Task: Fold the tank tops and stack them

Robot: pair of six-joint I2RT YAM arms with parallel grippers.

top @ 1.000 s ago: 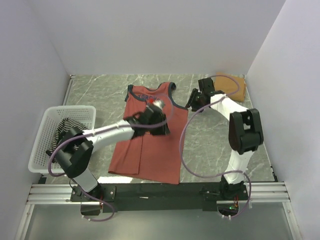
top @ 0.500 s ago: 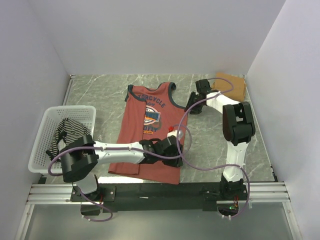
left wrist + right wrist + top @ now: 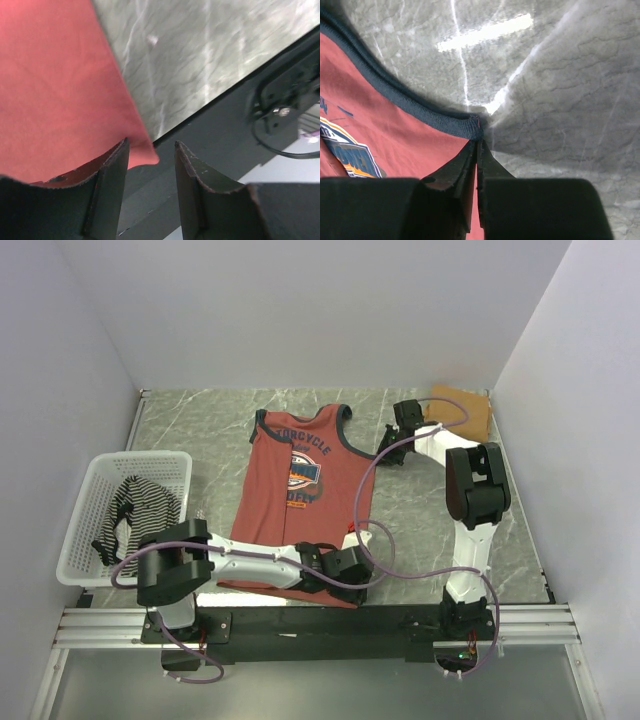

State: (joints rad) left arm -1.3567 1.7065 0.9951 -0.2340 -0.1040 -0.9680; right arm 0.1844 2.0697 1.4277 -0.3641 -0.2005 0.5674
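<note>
The rust-red tank top point(image 3: 300, 490) lies face up in the middle of the table, its left side folded in over the front, print showing. My left gripper point(image 3: 352, 583) is open at its near right hem corner. In the left wrist view that red corner point(image 3: 142, 152) lies between my open fingers point(image 3: 112, 180). My right gripper point(image 3: 386, 453) is shut on the top's right edge just below the dark armhole trim point(image 3: 435, 117). Red cloth point(image 3: 390, 145) runs in between the shut fingers point(image 3: 492, 165). The tan-brown tank top point(image 3: 463, 410) lies folded at the back right. The striped tank top point(image 3: 140, 505) lies crumpled in the basket.
The white mesh basket point(image 3: 80, 540) stands at the left edge of the table. The black rail point(image 3: 300, 625) runs along the near edge, right behind the left gripper, and shows in the left wrist view point(image 3: 210, 130). White walls close in the grey marble table point(image 3: 190, 430).
My left arm has swept from the top's chest down to its near right hem corner, uncovering the print. My right gripper has stayed at the armhole edge.
</note>
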